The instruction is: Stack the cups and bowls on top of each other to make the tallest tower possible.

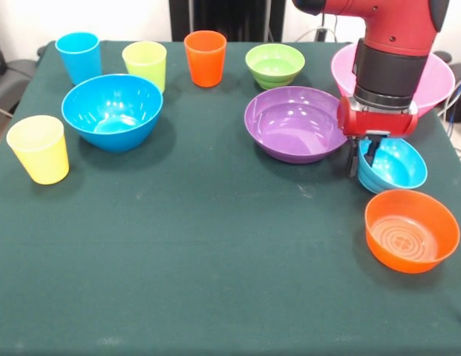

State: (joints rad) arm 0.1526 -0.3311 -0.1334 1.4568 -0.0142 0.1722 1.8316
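Light-blue bowl (pixel 397 165) under hand (pixel 364 157)

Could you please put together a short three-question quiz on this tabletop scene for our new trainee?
1. True or false: the cups are already stacked into a tower.
2. Which bowl is the claw at? A) the purple bowl B) the small light-blue bowl C) the orange bowl
3. Fill in: the cup standing alone nearest the camera is ____.

Key:
1. False: the blue cup, lime green cup, orange cup and yellow cup each stand separately.
2. B: the claw straddles its rim, and the bowl looks tilted.
3. Yellow.
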